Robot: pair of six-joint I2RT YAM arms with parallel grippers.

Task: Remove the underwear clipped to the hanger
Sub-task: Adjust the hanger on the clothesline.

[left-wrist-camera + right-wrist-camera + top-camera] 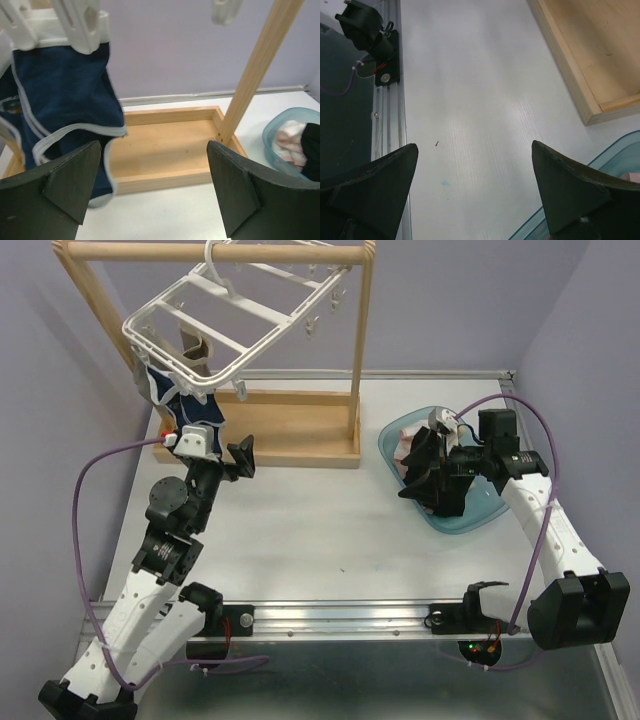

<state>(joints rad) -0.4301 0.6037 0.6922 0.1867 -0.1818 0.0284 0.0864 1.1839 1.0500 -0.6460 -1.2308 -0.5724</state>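
Observation:
The white hanger [220, 325] hangs tilted from the wooden rail. A navy underwear with white trim [175, 405] dangles from its left edge, held by a white clip [80, 25]. In the left wrist view the navy underwear [65, 95] fills the upper left. My left gripper [155, 190] is open just right of and below it, its left finger beside the cloth's lower hem, nothing between the fingers. A tan piece of cloth [192, 348] shows under the frame. My right gripper [432, 475] is open and empty above the blue basin's left part.
The wooden stand's tray base [170, 145] and right post [255, 70] lie straight ahead of the left gripper. A blue basin [480, 515] at the right holds pink-white cloth [405, 435] and dark cloth. The right wrist view shows its rim [600, 165].

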